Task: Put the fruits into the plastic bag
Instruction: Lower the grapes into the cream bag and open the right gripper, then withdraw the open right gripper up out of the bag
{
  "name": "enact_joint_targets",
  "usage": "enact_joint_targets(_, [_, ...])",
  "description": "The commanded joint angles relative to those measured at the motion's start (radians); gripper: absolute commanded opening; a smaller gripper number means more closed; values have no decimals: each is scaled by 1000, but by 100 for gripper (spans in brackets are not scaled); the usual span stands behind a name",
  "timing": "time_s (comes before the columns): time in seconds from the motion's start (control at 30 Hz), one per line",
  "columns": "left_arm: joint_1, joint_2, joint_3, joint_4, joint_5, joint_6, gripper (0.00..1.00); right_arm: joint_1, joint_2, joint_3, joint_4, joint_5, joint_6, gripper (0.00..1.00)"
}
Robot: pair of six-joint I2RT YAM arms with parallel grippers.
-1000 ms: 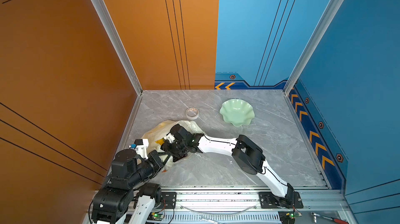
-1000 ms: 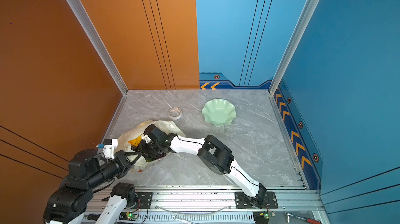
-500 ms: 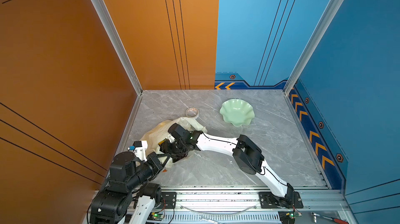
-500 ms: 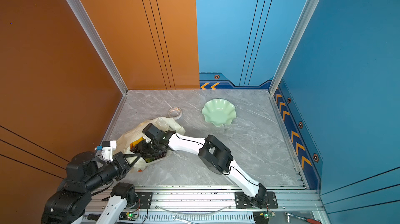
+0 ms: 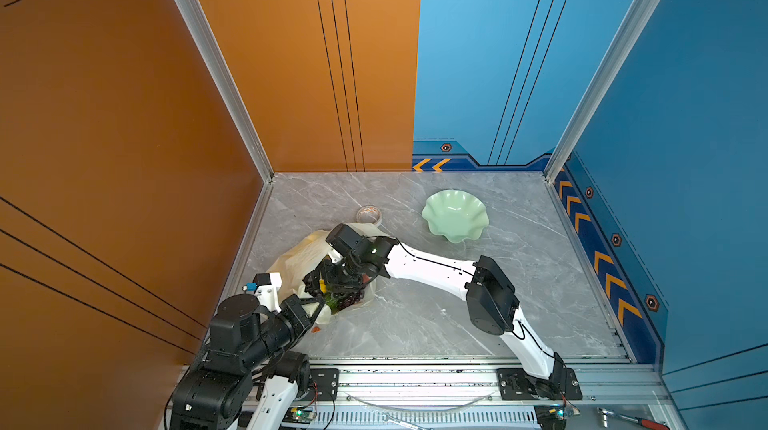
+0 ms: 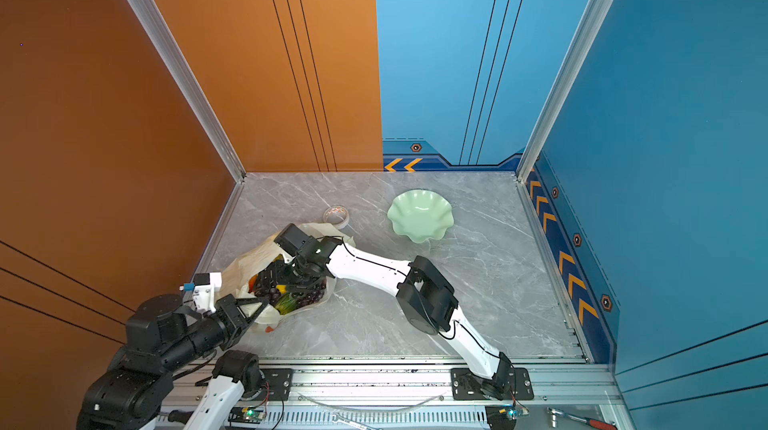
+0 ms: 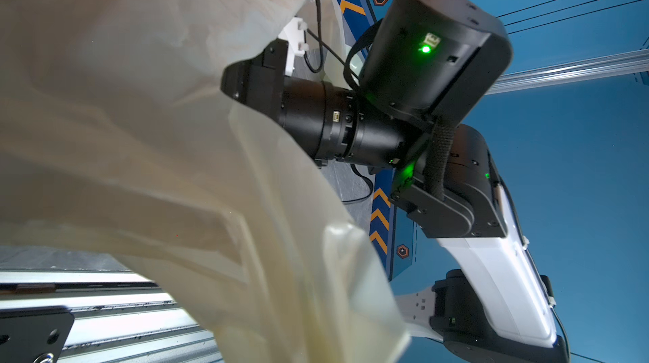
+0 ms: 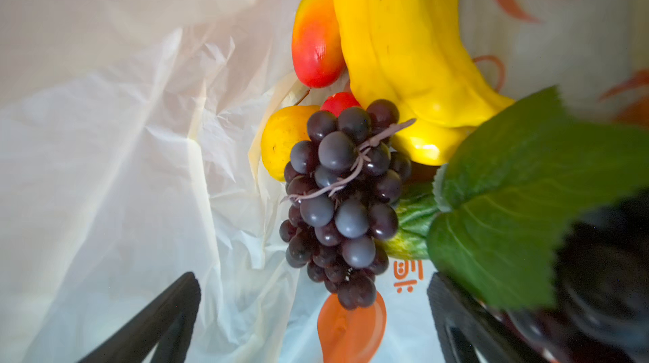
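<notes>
plastic bag (image 5: 297, 255) is lying crumpled on the marble tabletop (image 5: 415, 324), on the left side near the arms; it's showing in both top views (image 6: 245, 261). left gripper (image 5: 322, 310) is sitting clenched on the bag's near rim and holding the film up, which is draping across most of the left wrist view (image 7: 140, 133). right gripper (image 8: 312, 322) is reaching into the bag mouth, jaws standing wide apart, nothing pinched between them.

the fruits are all sitting inside the bag. In the right wrist view the grapes (image 8: 344, 203) are lying loose on the film just ahead of the open jaws. banana bunch (image 8: 404, 45) is resting behind them, touching. red-orange fruit (image 8: 316, 38) is leaning against the bananas. yellow round fruit (image 8: 281, 140) is touching the grapes, and the green patterned fruit (image 8: 414, 224) is peeking out from under them. A green leaf (image 8: 526, 185) is covering something dark and blurred by one finger; can't tell what.

pale green dish (image 5: 455, 215) is sitting well apart from the bag. tape roll (image 5: 370, 215) is sitting just beyond the bag's far edge.
</notes>
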Motion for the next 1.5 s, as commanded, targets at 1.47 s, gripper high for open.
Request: enact_joint_targets(1.47, [-43,10,8,21,-103,10,0,-120,-453,70,-724,520,-561,100])
